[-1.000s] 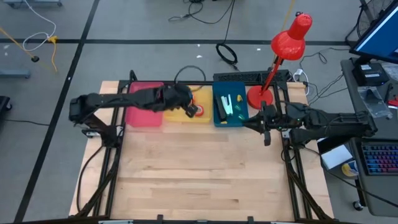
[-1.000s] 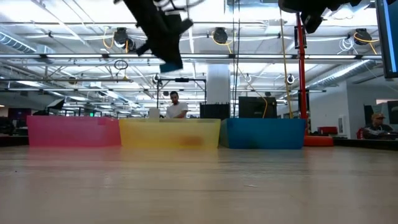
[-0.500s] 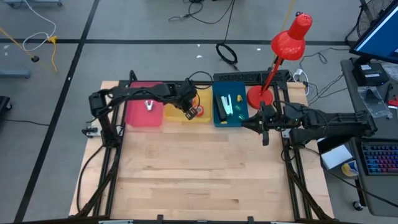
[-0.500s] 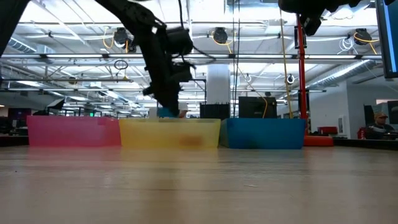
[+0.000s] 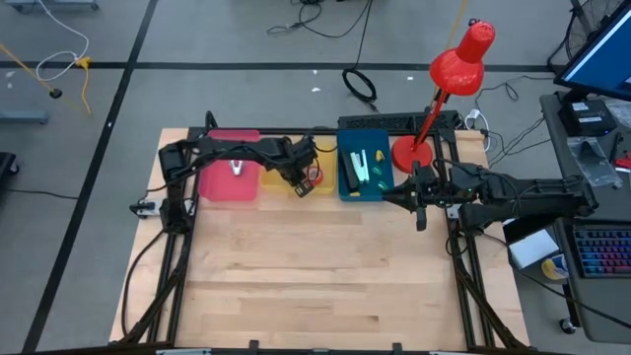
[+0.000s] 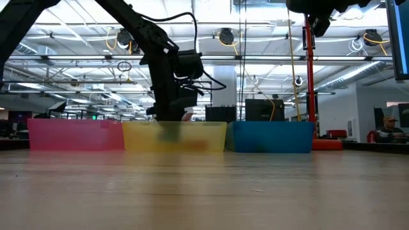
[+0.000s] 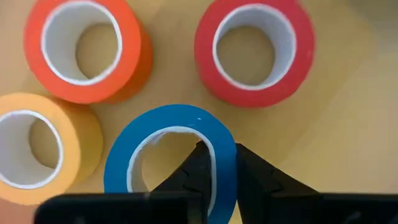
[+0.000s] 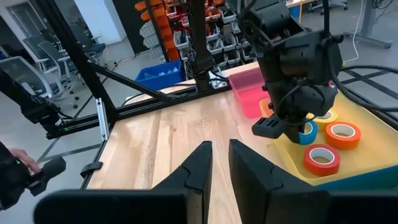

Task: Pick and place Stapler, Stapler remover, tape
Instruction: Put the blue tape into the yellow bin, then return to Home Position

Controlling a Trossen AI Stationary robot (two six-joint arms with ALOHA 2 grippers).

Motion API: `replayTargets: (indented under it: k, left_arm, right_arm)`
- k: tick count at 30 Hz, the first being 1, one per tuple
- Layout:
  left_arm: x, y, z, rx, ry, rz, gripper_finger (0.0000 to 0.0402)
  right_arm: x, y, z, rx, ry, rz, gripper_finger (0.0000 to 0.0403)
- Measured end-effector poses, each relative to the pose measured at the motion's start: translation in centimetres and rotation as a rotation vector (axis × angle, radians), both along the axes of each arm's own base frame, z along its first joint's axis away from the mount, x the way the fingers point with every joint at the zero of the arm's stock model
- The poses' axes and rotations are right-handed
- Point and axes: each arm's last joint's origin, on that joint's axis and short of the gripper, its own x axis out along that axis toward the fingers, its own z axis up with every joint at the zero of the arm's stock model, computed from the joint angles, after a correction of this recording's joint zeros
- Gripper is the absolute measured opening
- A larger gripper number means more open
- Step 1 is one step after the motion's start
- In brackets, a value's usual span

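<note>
Half the blue tape roll [image 7: 171, 163] hides behind left gripper [image 7: 217, 163].

tape rolls: blue [image 7: 171, 163], red [image 7: 254, 50], orange [image 7: 83, 46], yellow [image 7: 37, 148] | bins: pink [image 5: 229, 182], yellow [image 6: 174, 137], blue [image 5: 365, 187] | lamp [image 5: 458, 61]: red | arms: dark

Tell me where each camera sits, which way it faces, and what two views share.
High view: overhead, straight down; both arms, yellow bin.
Low view: table height, level across to the bins; left arm reaching down into the yellow bin.
Left wrist view: downward past left gripper, shut on the blue tape.
Right wrist view: across the table past right gripper, shut, empty; left arm beyond.
Shared: both wrist views show the red tape and orange tape.
</note>
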Motion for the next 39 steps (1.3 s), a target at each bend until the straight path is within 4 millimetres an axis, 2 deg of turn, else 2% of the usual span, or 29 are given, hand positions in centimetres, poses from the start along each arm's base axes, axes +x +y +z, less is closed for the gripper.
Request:
replayTargets:
  k: [8,14,18,20,25,30,36,39]
  left_arm:
    - [0.0,-0.1,-0.2,-0.017,0.002,0.0,0.0126]
    - [-0.3,-0.1,0.9,-0.077,-0.04,0.005,0.0187]
    - [-1.3,-0.3,4.0,-0.21,-0.139,0.016,0.0214]
    - [-2.0,-0.9,6.2,-0.227,-0.198,0.013,0.0222]
    - [-4.2,-3.5,12.6,-0.132,-0.367,-0.036,0.0229]
    - [-7.7,-6.6,18.1,-0.057,-0.518,-0.082,0.023]
    - [-12.2,-11.1,22.4,0.036,-0.646,-0.175,0.023]
    - [-14.6,-13.2,23.0,0.103,-0.703,-0.228,0.023]
  right_arm:
    - [0.0,0.0,0.1,0.0,-0.005,0.0,0.005]
    - [0.0,0.0,0.0,0.0,-0.005,0.003,0.005]
    - [0.0,0.0,0.0,-0.001,-0.005,0.003,0.005]
    - [0.0,0.0,0.0,-0.002,-0.003,0.004,0.005]
    - [0.0,0.0,0.0,-0.002,0.001,0.004,0.005]
    - [0.0,0.0,0.0,-0.002,0.003,0.004,0.005]
    - [-0.1,0.0,-0.3,0.015,0.031,0.007,0.005]
    - [-0.7,0.0,-0.5,0.01,0.064,0.009,0.005]
